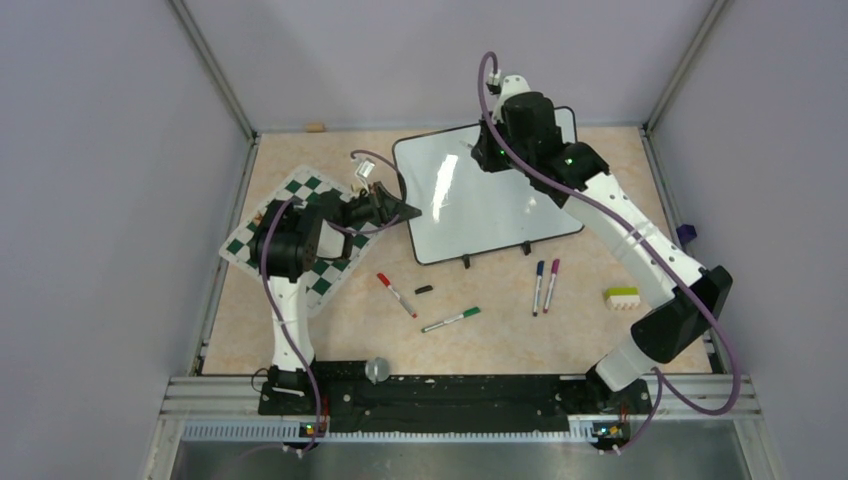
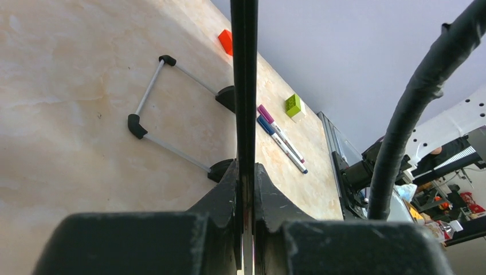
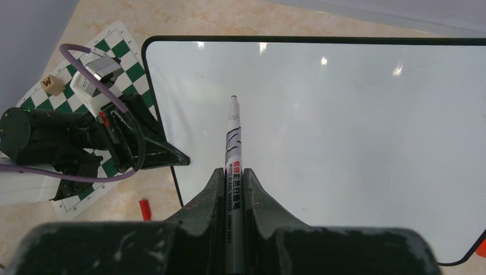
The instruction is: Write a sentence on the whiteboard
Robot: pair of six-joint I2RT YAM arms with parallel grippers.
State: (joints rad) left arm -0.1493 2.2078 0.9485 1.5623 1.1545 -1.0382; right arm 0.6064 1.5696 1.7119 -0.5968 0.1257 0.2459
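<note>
The whiteboard [image 1: 480,205] stands propped up at the back middle of the table, glossy white with a thin black frame. No writing shows on it in the top view or in the right wrist view [image 3: 344,126]. My left gripper [image 1: 405,212] is shut on the board's left edge, which shows edge-on as a black strip [image 2: 244,86] between the fingers [image 2: 226,189]. My right gripper [image 1: 488,150] hovers in front of the board's upper part, shut on a grey whiteboard marker [image 3: 232,137]. The marker's uncapped tip points at the white surface. I cannot tell whether the tip touches it.
A green-and-white chess mat [image 1: 300,235] lies under the left arm, with a wooden letter cube [image 3: 54,85] on it. Loose in front of the board are a red marker [image 1: 397,294], a black cap [image 1: 424,290], a green marker [image 1: 450,320], blue and purple markers [image 1: 545,286] and a yellow-green block [image 1: 622,298].
</note>
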